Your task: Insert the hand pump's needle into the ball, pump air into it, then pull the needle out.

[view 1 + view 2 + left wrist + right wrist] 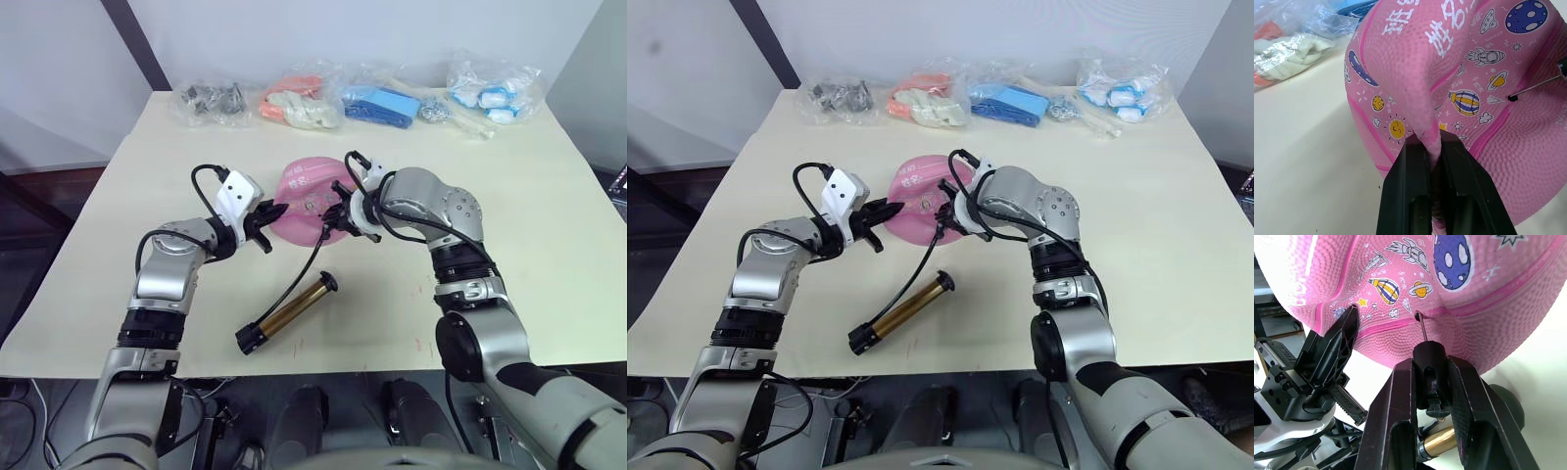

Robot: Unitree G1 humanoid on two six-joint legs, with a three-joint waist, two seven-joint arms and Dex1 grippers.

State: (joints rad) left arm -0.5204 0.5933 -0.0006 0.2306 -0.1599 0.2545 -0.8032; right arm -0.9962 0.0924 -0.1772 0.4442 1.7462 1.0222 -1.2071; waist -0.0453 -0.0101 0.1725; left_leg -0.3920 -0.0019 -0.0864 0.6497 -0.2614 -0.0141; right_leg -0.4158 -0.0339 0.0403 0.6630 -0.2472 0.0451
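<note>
My right gripper (1432,382) covers the hose end, so only the needle (1421,327) shaft shows. The needle tip is hidden at the ball (1474,73) valve. The ball runs past both wrist views' edges.

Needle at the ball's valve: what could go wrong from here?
1. The needle enters the valve at a slant, held only by its black fitting in the right end effector; a sideways push could bend it.
2. The ball is soft, pinched by a fold in the left end effector; it may slip free.
3. The hand pump lies loose, so its hose could drag.
</note>
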